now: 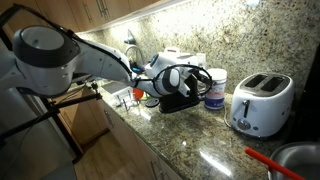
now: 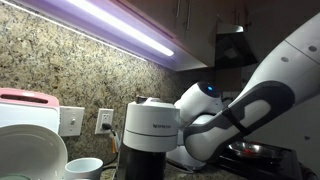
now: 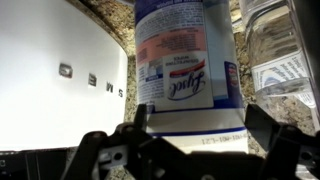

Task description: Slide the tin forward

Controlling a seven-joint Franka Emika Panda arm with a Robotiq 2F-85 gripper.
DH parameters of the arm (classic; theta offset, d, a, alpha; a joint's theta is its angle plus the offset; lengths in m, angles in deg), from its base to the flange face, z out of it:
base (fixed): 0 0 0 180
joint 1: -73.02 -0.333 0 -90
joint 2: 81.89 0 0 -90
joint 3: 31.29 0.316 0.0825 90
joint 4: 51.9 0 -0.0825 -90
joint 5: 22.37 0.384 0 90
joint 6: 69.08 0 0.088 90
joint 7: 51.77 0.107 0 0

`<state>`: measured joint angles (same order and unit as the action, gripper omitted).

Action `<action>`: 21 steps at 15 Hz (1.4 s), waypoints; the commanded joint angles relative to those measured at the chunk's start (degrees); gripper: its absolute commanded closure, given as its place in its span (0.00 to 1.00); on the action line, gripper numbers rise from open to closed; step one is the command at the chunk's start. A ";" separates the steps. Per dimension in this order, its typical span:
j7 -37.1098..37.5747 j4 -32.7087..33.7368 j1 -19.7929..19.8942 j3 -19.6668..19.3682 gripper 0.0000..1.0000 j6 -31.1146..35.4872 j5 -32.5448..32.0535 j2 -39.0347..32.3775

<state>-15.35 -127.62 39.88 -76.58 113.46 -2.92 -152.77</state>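
Note:
The tin (image 1: 215,92) is a white canister with a blue-purple label band. It stands upright on the granite counter, just beside the white toaster (image 1: 262,103). In the wrist view the tin (image 3: 185,70) fills the space between my two black fingers, with the toaster (image 3: 50,80) close on its left. My gripper (image 3: 200,122) straddles the tin's upper part with one finger at each side; a thin gap shows at the right finger. In an exterior view my gripper (image 1: 198,84) reaches the tin from the sink side. The tin is hidden in the exterior view from behind my arm.
A clear plastic container (image 3: 278,50) stands close on the tin's other side. A white cylinder with a black base (image 1: 138,92) sits near the sink (image 1: 118,98). A red utensil (image 1: 265,160) and a pot (image 1: 300,160) lie at the counter's near end. A white appliance (image 2: 150,125) blocks one view.

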 commanded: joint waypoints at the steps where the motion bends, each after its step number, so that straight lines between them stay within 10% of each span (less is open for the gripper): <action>1: 0.96 7.07 2.91 0.28 0.00 -4.36 0.04 -1.98; 9: -5.67 4.24 5.18 9.45 0.00 -12.81 -5.74 5.72; 21: -9.17 -5.40 11.27 24.62 0.00 -45.11 -25.55 22.18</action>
<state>-23.53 -128.33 49.97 -54.91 74.44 -24.61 -136.48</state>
